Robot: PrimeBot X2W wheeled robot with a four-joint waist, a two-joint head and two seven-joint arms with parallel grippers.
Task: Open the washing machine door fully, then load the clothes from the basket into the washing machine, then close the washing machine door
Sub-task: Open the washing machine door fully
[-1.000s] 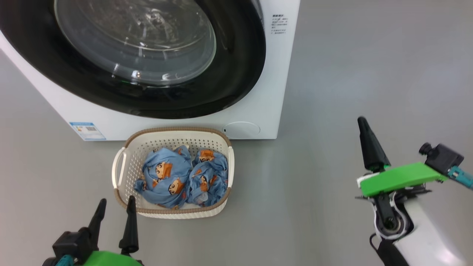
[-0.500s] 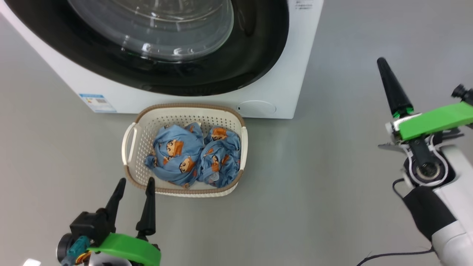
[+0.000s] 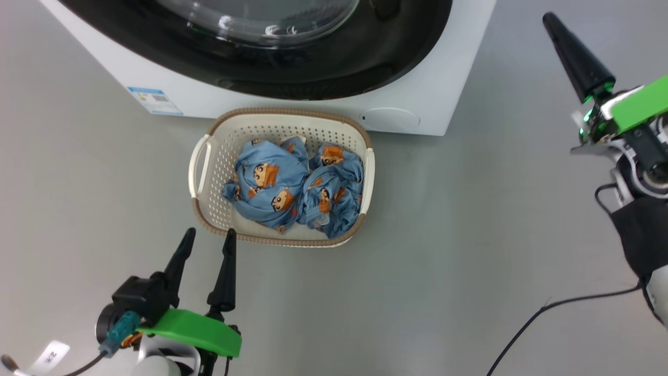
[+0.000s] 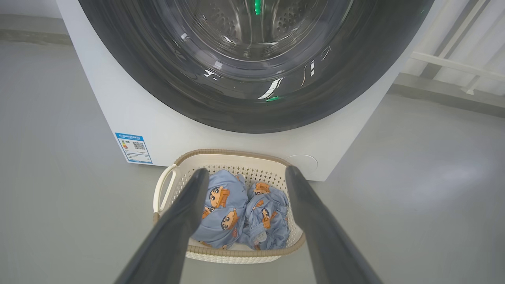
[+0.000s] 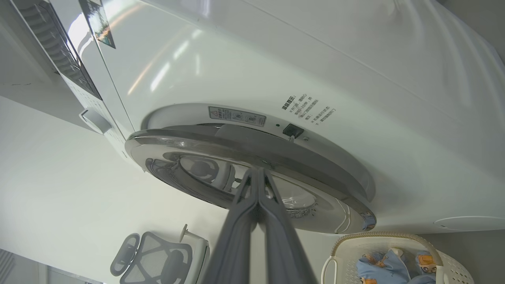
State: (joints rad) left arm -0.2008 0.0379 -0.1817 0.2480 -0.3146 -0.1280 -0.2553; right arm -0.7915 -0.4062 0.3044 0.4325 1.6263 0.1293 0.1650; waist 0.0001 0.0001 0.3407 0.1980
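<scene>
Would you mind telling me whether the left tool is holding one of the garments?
No, the left tool stands open and empty just outside the basket, where both garments lie.

**Inspector:** Fingers?

**Me:** My left gripper (image 3: 210, 232) has two long black tapered fingers on a black block. My right gripper (image 3: 549, 20) bears the same dark cones, which look grey in its own wrist view.

**Inspector:** Wrists?

**Me:** The left green plate (image 3: 193, 330) is bright and flat. Beside it are a teal connector (image 3: 119, 330) and a white tag (image 3: 50, 356) with small dark print. The right green plate (image 3: 639, 104) matches.

**Inspector:** Cabling?

**Me:** A thin black cable (image 3: 543, 310) runs from my right arm. That arm also has a black sleeve (image 3: 639, 235) and a white-ringed round joint (image 3: 652, 172).
</scene>
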